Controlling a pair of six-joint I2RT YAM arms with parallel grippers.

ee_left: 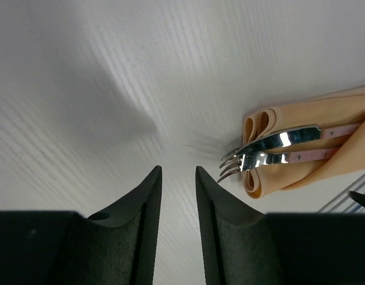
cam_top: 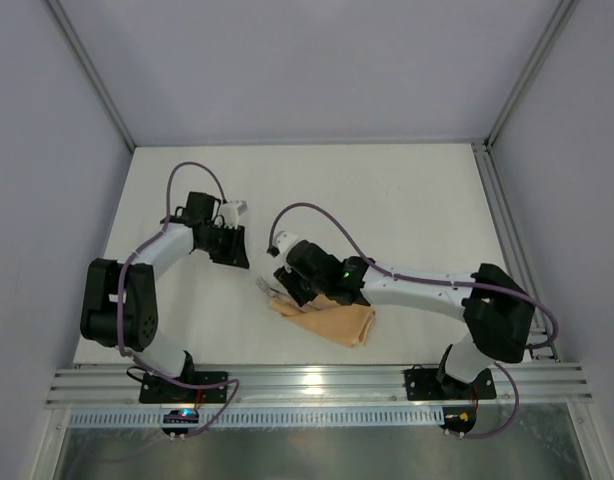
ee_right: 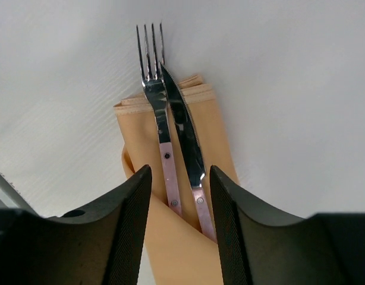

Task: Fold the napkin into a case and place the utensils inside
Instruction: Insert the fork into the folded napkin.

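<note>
The peach-orange napkin [cam_top: 332, 322] lies folded as a narrow case [ee_right: 213, 122] near the table's front edge, with a diagonal flap [ee_right: 176, 243] across it. Two utensils, a fork [ee_right: 156, 95] and a knife [ee_right: 185, 127], are tucked side by side under the flap, and their pink handles run beneath it. Their metal heads stick out past the cloth's far end [ee_left: 260, 155]. My right gripper [ee_right: 180, 169] hovers open just above the handles, one finger on each side. My left gripper [ee_left: 178, 169] is off to the left of the case [ee_left: 331, 116], jaws a little apart with only bare table between them.
An aluminium rail [cam_top: 317, 385] runs along the near edge in front of the case. Grey walls and frame posts [cam_top: 92, 75] enclose the white table [cam_top: 387, 200]. The right arm [cam_top: 417, 290] reaches leftward over the napkin.
</note>
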